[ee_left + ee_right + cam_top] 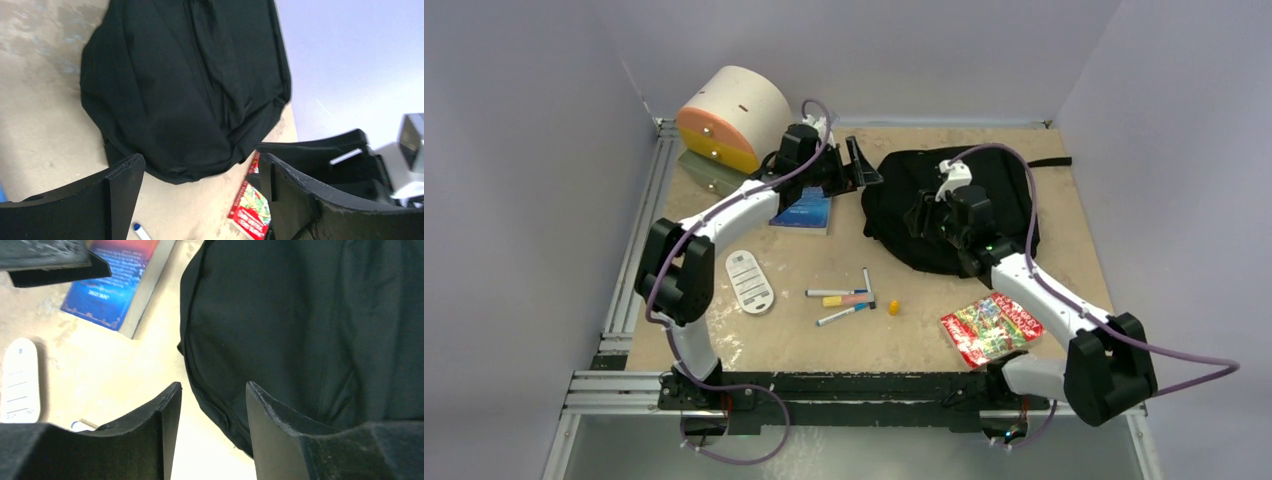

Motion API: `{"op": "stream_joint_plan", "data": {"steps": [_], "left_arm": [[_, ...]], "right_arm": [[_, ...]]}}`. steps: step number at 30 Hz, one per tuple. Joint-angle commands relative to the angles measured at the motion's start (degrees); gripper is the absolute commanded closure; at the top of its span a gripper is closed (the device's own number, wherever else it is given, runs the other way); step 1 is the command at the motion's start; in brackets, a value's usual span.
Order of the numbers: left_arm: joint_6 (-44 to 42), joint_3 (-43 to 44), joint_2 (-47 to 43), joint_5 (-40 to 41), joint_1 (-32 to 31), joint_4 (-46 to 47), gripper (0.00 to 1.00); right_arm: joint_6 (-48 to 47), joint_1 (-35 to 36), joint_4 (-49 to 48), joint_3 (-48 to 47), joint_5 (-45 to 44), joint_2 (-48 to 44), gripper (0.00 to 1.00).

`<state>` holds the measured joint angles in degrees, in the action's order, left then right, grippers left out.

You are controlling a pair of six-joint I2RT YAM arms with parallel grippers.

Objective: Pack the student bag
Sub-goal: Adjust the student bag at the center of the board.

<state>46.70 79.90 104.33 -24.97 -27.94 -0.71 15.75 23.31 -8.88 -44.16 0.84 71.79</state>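
Note:
The student bag (984, 195) is a black backpack lying flat at the back right of the table. My left gripper (861, 168) hovers just left of it, jaws wide open and empty; in the left wrist view the bag (185, 85) lies beyond the gripper (200, 182). My right gripper (922, 216) is over the bag's near left edge. In the right wrist view its jaws (212, 397) stand apart with nothing between them, above the bag's zipped rim (300, 330).
A blue book (804, 212) lies under the left arm. A white oval device (749, 281), several markers (844, 300) and a yellow cap (893, 307) lie mid-table. A red booklet (989, 328) is front right. A cream-and-orange drawer box (729, 118) stands back left.

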Motion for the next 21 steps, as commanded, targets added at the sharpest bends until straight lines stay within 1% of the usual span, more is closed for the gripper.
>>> {"op": "stream_joint_plan", "data": {"steps": [1,3,6,9,11,13,15,17,19,21], "left_arm": [[-8.4,4.0,-2.4,5.1,1.6,-4.2,0.16],[-11.3,4.2,-3.2,5.9,3.1,-6.0,0.16],[-15.1,5.3,-3.7,5.6,5.7,-9.3,0.16],[-18.1,7.5,-3.1,3.6,7.9,-12.4,0.16],[-19.4,8.9,-2.4,2.6,8.4,-13.1,0.13],[-21.0,9.9,-1.9,2.2,8.4,-13.1,0.08],[-21.5,9.5,-1.5,2.1,8.7,-12.1,0.08],[-21.3,7.9,-1.2,0.7,9.3,-10.5,0.08],[-22.2,6.6,-0.9,-0.2,9.3,-9.5,0.11],[-22.7,6.2,-0.4,-0.3,9.0,-9.6,0.13]], "right_arm": [[5.8,0.0,-1.4,0.0,-2.3,-5.5,0.45],[10.9,-0.2,-0.8,-0.3,-2.7,-6.6,0.41],[15.6,-0.2,0.7,-2.8,-8.1,-6.2,0.37],[20.3,-0.3,3.6,-7.0,-15.9,-2.7,0.35],[22.7,-0.9,4.7,-10.1,-19.4,0.8,0.34],[23.3,-2.3,3.5,-13.0,-18.2,4.6,0.34],[24.0,-3.9,2.8,-15.7,-17.1,8.6,0.34],[24.5,-6.0,1.5,-18.1,-15.1,12.2,0.36],[24.4,-8.7,0.5,-20.6,-12.2,15.7,0.38],[24.0,-10.0,-0.2,-22.8,-10.9,19.3,0.39]]}}
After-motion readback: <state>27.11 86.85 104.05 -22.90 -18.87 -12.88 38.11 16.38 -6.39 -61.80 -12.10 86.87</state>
